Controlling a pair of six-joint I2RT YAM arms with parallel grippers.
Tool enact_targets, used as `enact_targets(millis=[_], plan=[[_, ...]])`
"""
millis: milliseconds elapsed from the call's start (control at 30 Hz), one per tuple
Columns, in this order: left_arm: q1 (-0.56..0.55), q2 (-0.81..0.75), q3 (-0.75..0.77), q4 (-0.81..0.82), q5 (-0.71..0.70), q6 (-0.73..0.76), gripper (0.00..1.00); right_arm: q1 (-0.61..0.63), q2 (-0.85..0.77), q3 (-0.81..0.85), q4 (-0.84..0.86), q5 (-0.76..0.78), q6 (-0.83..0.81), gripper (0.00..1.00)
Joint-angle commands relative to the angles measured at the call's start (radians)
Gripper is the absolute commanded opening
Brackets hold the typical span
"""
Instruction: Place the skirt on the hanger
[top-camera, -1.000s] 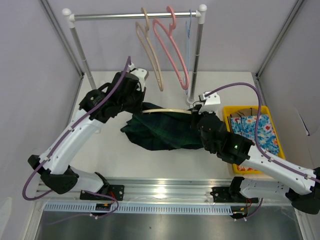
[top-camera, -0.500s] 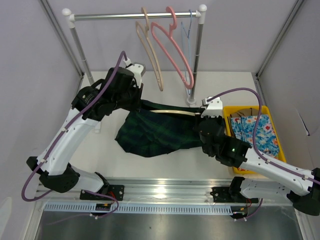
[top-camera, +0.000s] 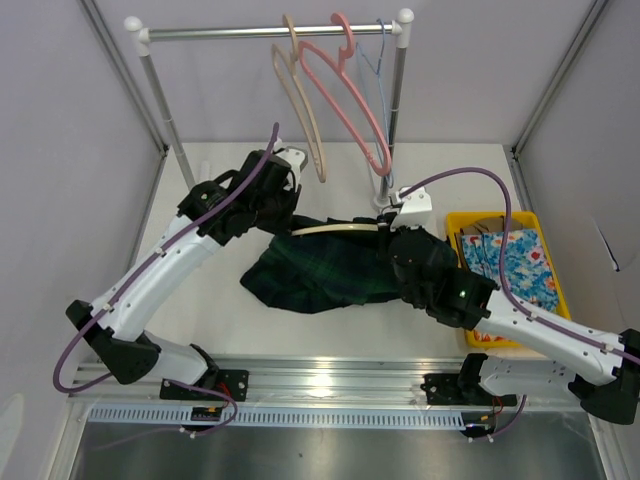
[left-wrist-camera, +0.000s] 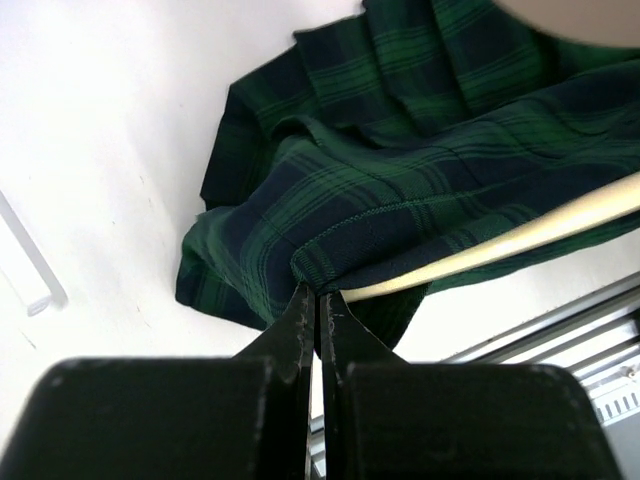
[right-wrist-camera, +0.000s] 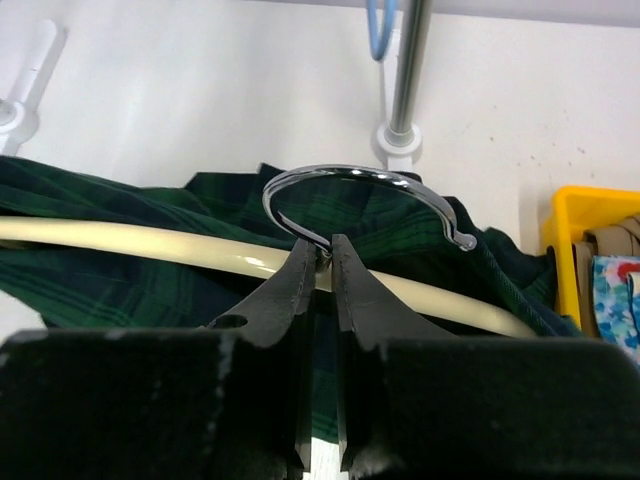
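Pinching skirt (left-wrist-camera: 400, 180) hem, your left end effector (left-wrist-camera: 318, 293) clamped together on fabric, just beside hanger (left-wrist-camera: 520, 238) bar. Your right end effector (right-wrist-camera: 321, 250) clamped on hanger neck under metal hook (right-wrist-camera: 350, 178). Skirt bunched mid tabletop (top-camera: 215, 300), between both arms, hanger across its far edge.

A robot lab, set up for practising with clothes.

Two robot arms, the left arm (top-camera: 160, 275) and the right arm (top-camera: 540, 330), are sitting bolted to a metal rail (top-camera: 330, 378) at the near edge of a white bench (top-camera: 220, 320). Purple cables (top-camera: 468, 171) are looping along them. Plain grey walls (top-camera: 60, 120) and metal posts (top-camera: 558, 78) are closing the bench in. A small clothes rail (top-camera: 230, 33) is standing at the back, with a pink hanger (top-camera: 340, 110) and a tan hanger (top-camera: 320, 165) hanging on it. A yellow bin (top-camera: 490, 215) is holding flowery cloth (top-camera: 520, 265). The skirt (top-camera: 320, 275) is stretching between the arms.
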Motion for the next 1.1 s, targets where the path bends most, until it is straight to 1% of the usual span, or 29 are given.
enact_targets(millis=[0, 100, 200, 433, 533, 567, 633, 667, 767, 833, 933, 967, 1067], plan=[[-0.007, -0.017, -0.025, 0.096, 0.013, 0.006, 0.00, 0.007, -0.032, 0.114, 0.002, -0.043, -0.046, 0.00], [-0.007, -0.019, -0.010, 0.090, 0.010, 0.014, 0.01, 0.007, -0.041, 0.147, 0.008, -0.075, -0.046, 0.00], [-0.007, -0.036, 0.011, 0.084, 0.002, 0.021, 0.07, 0.007, -0.024, 0.173, -0.010, -0.090, -0.043, 0.00], [-0.007, -0.079, 0.045, 0.080, -0.010, 0.052, 0.12, 0.007, -0.032, 0.185, -0.030, -0.124, -0.034, 0.00], [-0.007, -0.106, 0.053, 0.090, -0.016, 0.064, 0.26, 0.004, -0.056, 0.187, -0.035, -0.140, -0.027, 0.00], [-0.007, -0.114, 0.063, 0.093, -0.019, 0.067, 0.35, 0.001, -0.062, 0.188, -0.035, -0.144, -0.027, 0.00], [-0.007, -0.138, 0.063, 0.105, -0.013, 0.083, 0.39, -0.012, -0.069, 0.196, -0.049, -0.164, -0.023, 0.00], [-0.008, -0.145, 0.062, 0.122, -0.007, 0.087, 0.44, -0.019, -0.069, 0.199, -0.056, -0.173, -0.018, 0.00], [-0.007, -0.174, 0.047, 0.160, 0.021, 0.110, 0.48, -0.042, -0.078, 0.208, -0.067, -0.218, 0.003, 0.00], [-0.008, -0.192, 0.027, 0.188, 0.051, 0.130, 0.50, -0.055, -0.081, 0.214, -0.076, -0.245, 0.015, 0.00], [-0.007, -0.237, -0.013, 0.286, 0.165, 0.152, 0.51, -0.065, -0.082, 0.231, -0.095, -0.271, 0.025, 0.00], [-0.007, -0.252, -0.025, 0.303, 0.239, 0.156, 0.53, -0.068, -0.082, 0.236, -0.098, -0.278, 0.025, 0.00], [-0.010, -0.244, -0.047, 0.355, 0.346, 0.178, 0.55, -0.072, -0.084, 0.256, -0.111, -0.299, 0.032, 0.00]])
